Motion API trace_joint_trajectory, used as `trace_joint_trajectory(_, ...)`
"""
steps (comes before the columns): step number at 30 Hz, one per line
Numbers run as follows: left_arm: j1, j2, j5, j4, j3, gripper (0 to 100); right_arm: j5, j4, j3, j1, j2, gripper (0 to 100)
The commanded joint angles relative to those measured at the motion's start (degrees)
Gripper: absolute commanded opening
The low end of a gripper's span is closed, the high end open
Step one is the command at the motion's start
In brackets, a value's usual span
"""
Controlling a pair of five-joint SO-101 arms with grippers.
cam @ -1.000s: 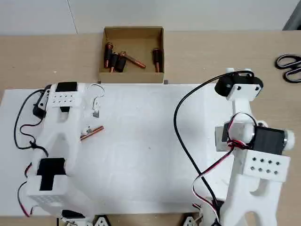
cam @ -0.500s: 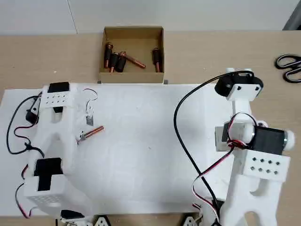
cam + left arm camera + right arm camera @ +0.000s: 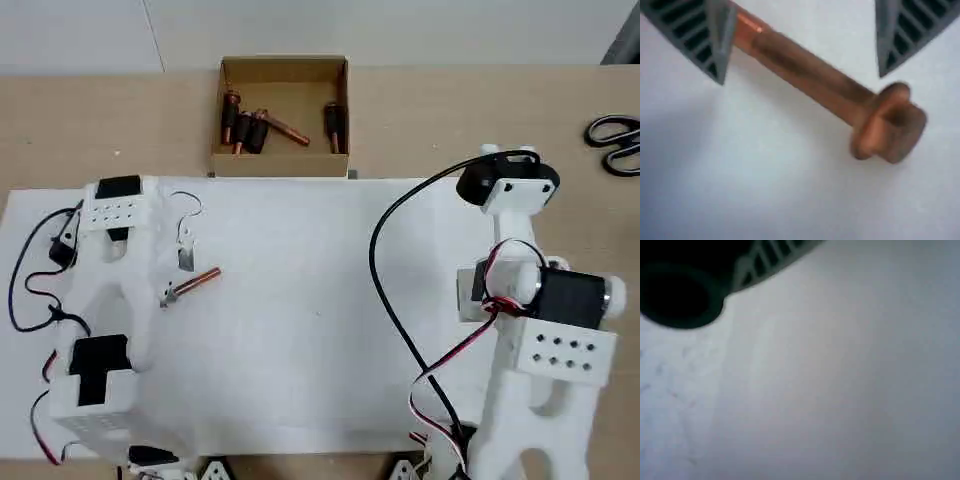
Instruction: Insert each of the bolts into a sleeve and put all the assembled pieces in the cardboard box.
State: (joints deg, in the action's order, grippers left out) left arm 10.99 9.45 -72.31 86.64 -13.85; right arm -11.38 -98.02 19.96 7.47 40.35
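— High view?
— A slim copper-coloured metal bolt (image 3: 196, 282) lies on the white worktop (image 3: 300, 340), centre-left, beside the left end effector (image 3: 176, 279).
— Left wrist?
— Spread wide, gripping nothing; the bolt perhaps touches one finger (image 3: 705, 35).
— Right wrist?
— Right end effector (image 3: 765, 262): cannot tell.

Mid-table white mat (image 3: 300, 330) gives passage up to the cardboard box (image 3: 280, 165).

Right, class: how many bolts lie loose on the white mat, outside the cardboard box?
1. The bolt lies on the left of the mat, at the open left gripper; an arm could hide others.
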Motion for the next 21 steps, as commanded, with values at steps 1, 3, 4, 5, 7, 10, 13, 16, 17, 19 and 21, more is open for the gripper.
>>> trace_joint_trajectory(1, 0.3, -0.4, 0.4, -3.6, -2.3, 18, -0.4, 0.4, -0.3, 0.5, 1.2, 0.2)
trace_joint_trajectory(3, 0.3, -0.4, 0.4, -5.5, -4.1, 18, -0.4, 0.4, -0.3, 0.5, 1.2, 0.2)
trace_joint_trajectory(4, 0.3, -0.4, 0.4, -6.0, -4.4, 18, -0.4, 0.4, -0.3, 0.5, 1.2, 0.2)
trace_joint_trajectory(5, 0.3, -0.4, 0.4, -6.1, -4.6, 18, -0.4, 0.4, -0.3, 0.5, 1.2, 0.2)
trace_joint_trajectory(7, 0.3, -0.4, 0.3, -6.1, -4.6, 18, -0.4, 0.3, -0.3, 0.5, 1.2, 0.2)
trace_joint_trajectory(10, 0.4, -0.4, 0.0, -6.4, -4.6, 11, -0.4, 0.3, -0.3, 0.5, 1.2, 0.2)
trace_joint_trajectory(13, 1.0, -0.4, -0.1, -7.5, -4.7, 3, -0.4, 0.3, -0.3, 0.5, 1.2, 0.2)
trace_joint_trajectory(16, 2.7, -0.4, -0.6, -8.1, -4.7, 1, -0.4, 0.3, -0.3, 0.5, 1.2, 0.2)
trace_joint_trajectory(17, 3.3, -0.4, -0.4, -8.2, -4.7, 1, -0.4, 0.3, -0.3, 0.5, 1.2, 0.2)
trace_joint_trajectory(19, 3.9, -0.4, -0.4, -7.9, -4.7, 1, -0.4, 0.3, -0.3, 0.5, 1.2, 0.2)
trace_joint_trajectory(21, 3.9, -0.8, 0.3, -7.1, -4.6, 1, -0.4, 0.3, -0.3, 0.5, 1.2, 0.2)
